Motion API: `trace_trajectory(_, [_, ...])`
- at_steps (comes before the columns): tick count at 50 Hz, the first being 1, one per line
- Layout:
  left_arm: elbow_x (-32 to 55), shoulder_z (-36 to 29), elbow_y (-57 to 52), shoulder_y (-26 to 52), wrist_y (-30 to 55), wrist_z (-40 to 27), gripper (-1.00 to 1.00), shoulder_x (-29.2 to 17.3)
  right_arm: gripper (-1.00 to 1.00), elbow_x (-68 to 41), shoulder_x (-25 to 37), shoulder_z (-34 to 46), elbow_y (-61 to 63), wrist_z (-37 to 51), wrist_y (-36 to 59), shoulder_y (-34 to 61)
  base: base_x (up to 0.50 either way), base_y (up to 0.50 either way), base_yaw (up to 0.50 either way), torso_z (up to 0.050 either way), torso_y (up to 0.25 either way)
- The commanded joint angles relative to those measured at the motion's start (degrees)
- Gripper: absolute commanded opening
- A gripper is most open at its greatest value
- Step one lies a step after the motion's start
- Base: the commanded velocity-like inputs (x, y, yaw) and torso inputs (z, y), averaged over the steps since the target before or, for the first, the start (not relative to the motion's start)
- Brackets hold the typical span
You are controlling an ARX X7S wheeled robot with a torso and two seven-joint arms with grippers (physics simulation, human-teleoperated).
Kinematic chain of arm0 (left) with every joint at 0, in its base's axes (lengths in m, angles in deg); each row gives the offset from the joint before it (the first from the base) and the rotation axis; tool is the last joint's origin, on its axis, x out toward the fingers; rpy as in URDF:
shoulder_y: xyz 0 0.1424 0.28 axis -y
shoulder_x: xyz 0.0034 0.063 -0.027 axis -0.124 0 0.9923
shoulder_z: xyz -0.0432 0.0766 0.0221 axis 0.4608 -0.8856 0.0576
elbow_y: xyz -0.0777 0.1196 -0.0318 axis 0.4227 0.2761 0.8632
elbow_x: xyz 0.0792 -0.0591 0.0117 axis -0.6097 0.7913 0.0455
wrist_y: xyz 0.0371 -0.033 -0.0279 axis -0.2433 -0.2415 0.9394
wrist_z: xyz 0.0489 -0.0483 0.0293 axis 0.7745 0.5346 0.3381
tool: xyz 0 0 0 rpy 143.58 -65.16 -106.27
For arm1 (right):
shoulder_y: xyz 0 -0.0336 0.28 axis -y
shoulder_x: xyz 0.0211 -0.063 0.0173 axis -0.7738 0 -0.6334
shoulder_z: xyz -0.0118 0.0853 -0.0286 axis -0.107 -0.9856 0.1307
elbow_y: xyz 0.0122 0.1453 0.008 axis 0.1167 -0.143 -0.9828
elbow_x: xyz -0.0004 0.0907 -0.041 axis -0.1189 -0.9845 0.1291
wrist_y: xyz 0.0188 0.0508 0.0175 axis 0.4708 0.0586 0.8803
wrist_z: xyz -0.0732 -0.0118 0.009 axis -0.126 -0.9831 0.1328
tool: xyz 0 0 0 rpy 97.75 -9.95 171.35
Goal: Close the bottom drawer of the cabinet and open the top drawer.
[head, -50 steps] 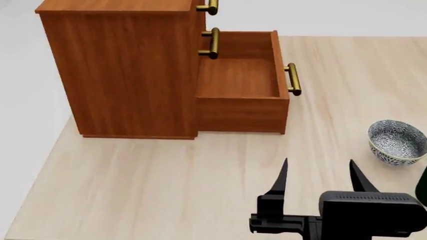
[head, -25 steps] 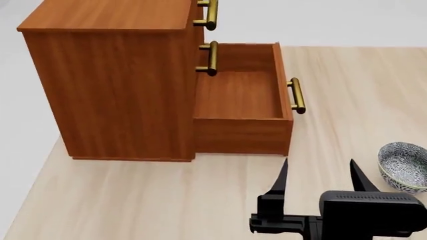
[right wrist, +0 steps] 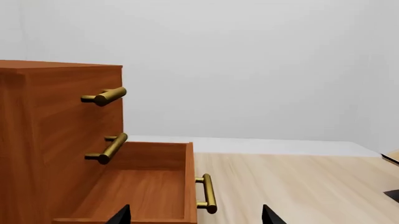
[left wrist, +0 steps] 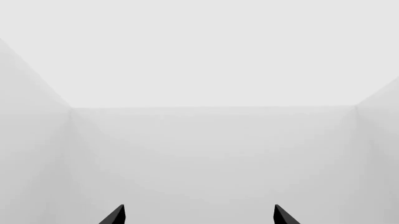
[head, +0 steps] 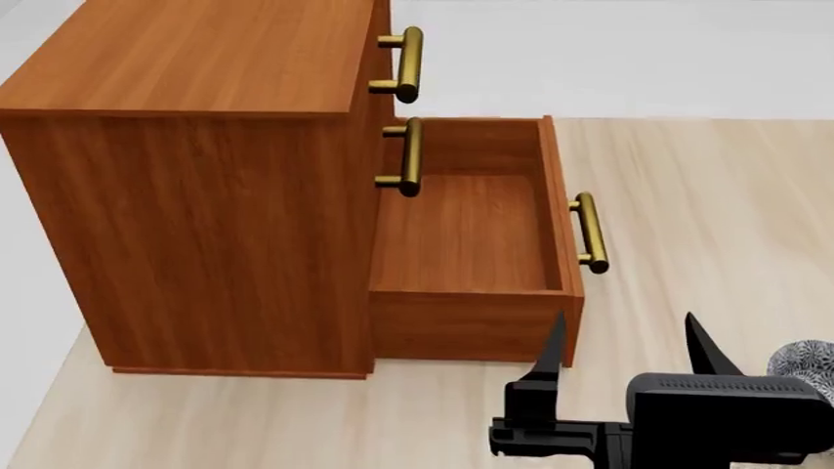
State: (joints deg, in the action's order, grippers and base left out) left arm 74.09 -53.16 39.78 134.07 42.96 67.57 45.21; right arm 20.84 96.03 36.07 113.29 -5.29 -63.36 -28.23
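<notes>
- Right gripper (head: 626, 347): fingers spread wide, holding nothing, just near of the bottom drawer (head: 472, 256).
- Left gripper (left wrist: 198, 215): fingers wide apart, facing blank wall.
- Bottom drawer: pulled fully out of the cabinet (head: 195, 195), rightward.
- Top drawer (head: 381, 59): shut.
- Bowl (head: 806, 360): at right edge.

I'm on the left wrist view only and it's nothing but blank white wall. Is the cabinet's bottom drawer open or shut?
Observer: Open. The reddish-brown wooden bottom drawer is pulled well out of the boxy wood-grain cabinet, and it looks empty.
Operator: And the top one?
Observer: The top drawer is shut; only its brass bar handle sticks out.
Operator: Where's the right gripper?
Observer: The right gripper is open and holds nothing, near the bottom drawer's front corner.
</notes>
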Motion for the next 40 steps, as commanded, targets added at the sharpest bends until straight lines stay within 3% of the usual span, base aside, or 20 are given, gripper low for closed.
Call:
trace_trajectory(1, [0.3,-0.2,0.2,0.1,-0.1,-0.2,1.00,-0.2,1.00,-0.4,0.2,0.0,-0.1,0.2,-0.1,-0.1,0.28,0.00,0.00,0.000,0.000])
trace_trajectory(35, [1.1,-0.7,0.5,0.1,-1.2,-0.8,1.00,-0.5,1.00,-1.2,0.5,0.1,-0.6,1.0,-1.2,-0.2,0.28,0.00,0.00,0.000,0.000])
trace_trajectory(40, [1.2,-0.7,0.4,0.0,-1.4,-0.9,1.00,-0.6,1.00,-1.6,0.5,-0.2,-0.2,1.2,-1.3,-0.4,-0.01,0.00,0.00,0.000,0.000])
